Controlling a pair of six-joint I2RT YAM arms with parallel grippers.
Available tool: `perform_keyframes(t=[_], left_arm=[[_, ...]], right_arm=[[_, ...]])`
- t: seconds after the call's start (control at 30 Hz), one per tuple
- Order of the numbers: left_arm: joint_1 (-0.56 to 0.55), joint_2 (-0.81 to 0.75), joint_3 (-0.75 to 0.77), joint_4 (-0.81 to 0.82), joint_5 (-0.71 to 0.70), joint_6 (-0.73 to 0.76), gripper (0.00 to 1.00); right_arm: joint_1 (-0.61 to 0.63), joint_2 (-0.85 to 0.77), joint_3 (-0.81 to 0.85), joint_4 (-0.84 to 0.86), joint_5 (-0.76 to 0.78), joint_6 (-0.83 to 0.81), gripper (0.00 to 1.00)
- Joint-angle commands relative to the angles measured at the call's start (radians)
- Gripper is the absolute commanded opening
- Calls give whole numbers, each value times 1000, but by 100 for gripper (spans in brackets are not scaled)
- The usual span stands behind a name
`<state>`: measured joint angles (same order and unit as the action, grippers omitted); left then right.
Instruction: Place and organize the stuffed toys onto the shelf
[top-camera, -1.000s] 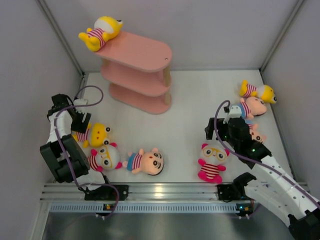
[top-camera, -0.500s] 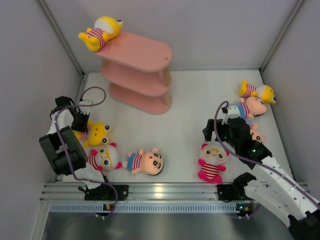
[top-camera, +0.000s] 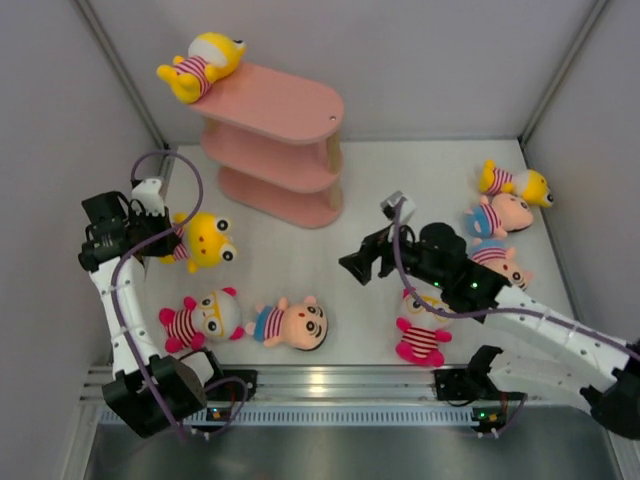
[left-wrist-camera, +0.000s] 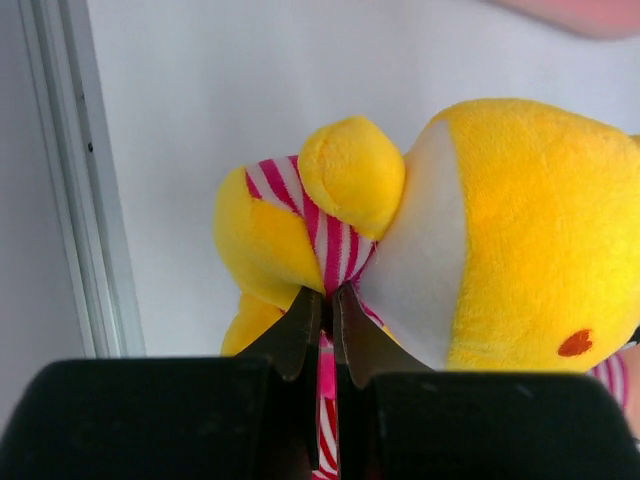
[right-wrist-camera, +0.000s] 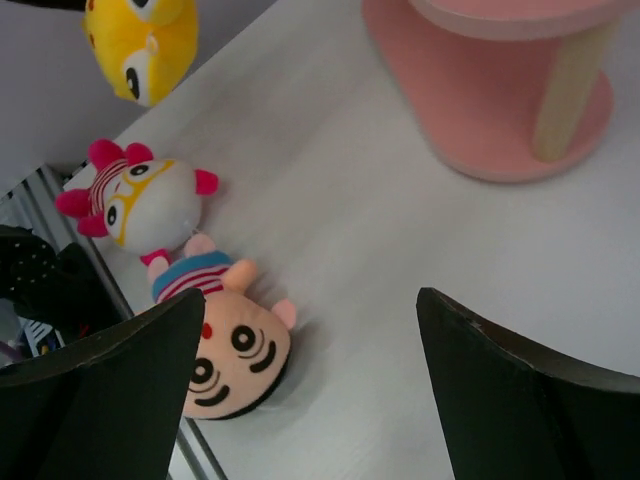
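Note:
My left gripper (top-camera: 168, 243) (left-wrist-camera: 328, 295) is shut on the striped shirt of a yellow stuffed toy (top-camera: 207, 240) (left-wrist-camera: 480, 240), held above the table left of the shelf (top-camera: 280, 150). A second yellow toy (top-camera: 200, 65) lies on the left end of the shelf's top board. My right gripper (top-camera: 356, 268) (right-wrist-camera: 310, 295) hangs open and empty over the table's middle. Below it lie a peach-faced toy (top-camera: 296, 323) (right-wrist-camera: 230, 350) and a pink-and-white toy with glasses (top-camera: 205, 315) (right-wrist-camera: 150, 200).
Another pink-and-white toy (top-camera: 423, 338) lies partly under my right arm. At the far right lie a yellow toy (top-camera: 520, 183) and two peach-faced toys (top-camera: 500, 212) (top-camera: 502, 262). Grey walls close in the table on both sides. The shelf's base (right-wrist-camera: 500, 120) stands just ahead of my right gripper.
My left gripper shut on the yellow toy and lifted it up and back from the table. My right arm swung left toward the middle, away from the toys on the right.

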<state>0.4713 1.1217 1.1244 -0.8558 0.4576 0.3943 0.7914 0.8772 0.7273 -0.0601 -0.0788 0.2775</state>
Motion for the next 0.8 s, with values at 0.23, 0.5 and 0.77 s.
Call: perform_keyframes(t=[0.23, 0.5, 0.77], left_arm=[[1, -141, 205, -206, 252, -161, 1], [0, -166, 233, -250, 369, -199, 1], [0, -174, 239, -250, 398, -187, 1]], right_arm=[[272, 511, 460, 301, -185, 26, 95], [296, 750, 635, 404, -246, 138, 97], [308, 870, 756, 470, -245, 210, 87]])
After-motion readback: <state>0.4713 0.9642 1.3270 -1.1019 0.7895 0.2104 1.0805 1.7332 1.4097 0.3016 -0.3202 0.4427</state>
